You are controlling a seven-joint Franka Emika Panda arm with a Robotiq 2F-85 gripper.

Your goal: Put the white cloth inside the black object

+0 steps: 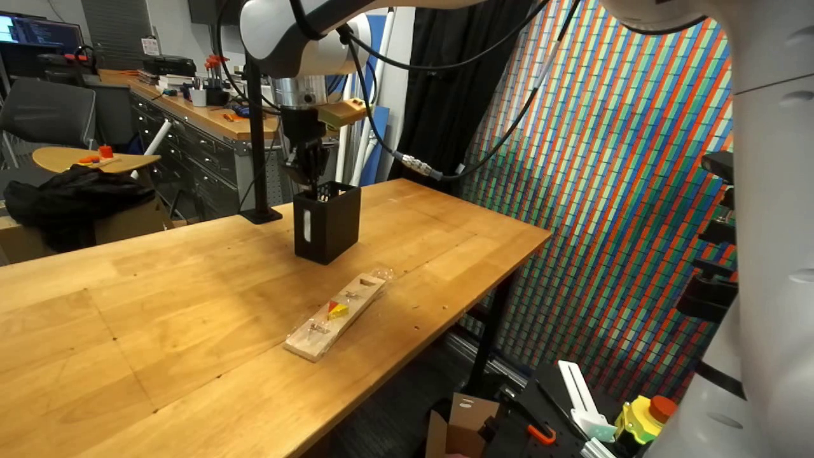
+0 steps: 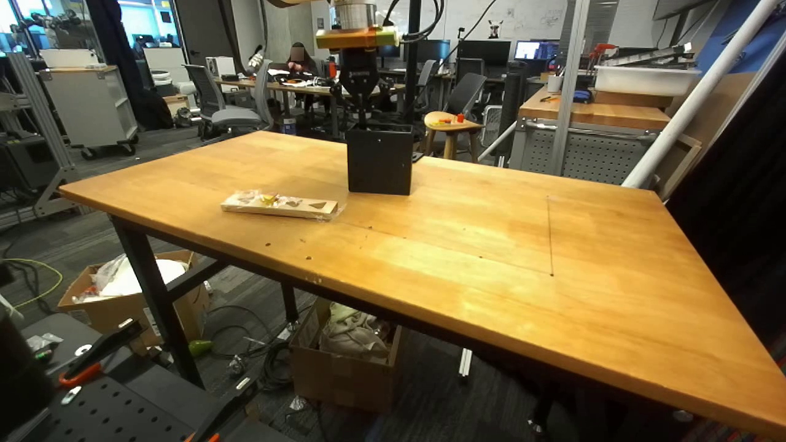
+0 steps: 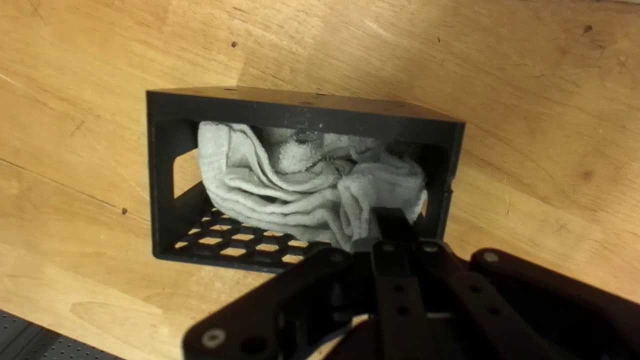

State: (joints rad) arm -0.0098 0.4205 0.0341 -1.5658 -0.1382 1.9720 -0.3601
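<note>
In the box (image 3: 225, 110), on the worktop (image 1: 191, 305), sits the cloth (image 3: 280, 205), bunched in loose folds, prob. b/c it's too wide to lie flat in there. Box stands upright, mouth up, prob. so it can be filled straight from above. Pincer (image 1: 313, 186) is narrow, fingers together, tips in the mouth nr one end, at the cloth AFAICT; can't tell if a fold is nipped. My guess: it serves as a poker, tucking the last bit down, & the job's nearly done. No cloth seen over the rim; white shows thru one side of the box, prob. same cloth. Strip (image 2: 276, 210) lies nr the box, not touching, in clear wrap (image 1: 383, 273) that presumably stops its yellow/red pc (image 1: 338, 312) sliding off. Writing: no label seen on the box; text on the monitor (image 1: 44, 38) & scrawl on the whiteboard (image 2: 531, 24) too small/faint to read. No brand I can make out anywhere, pincer incl.
</note>
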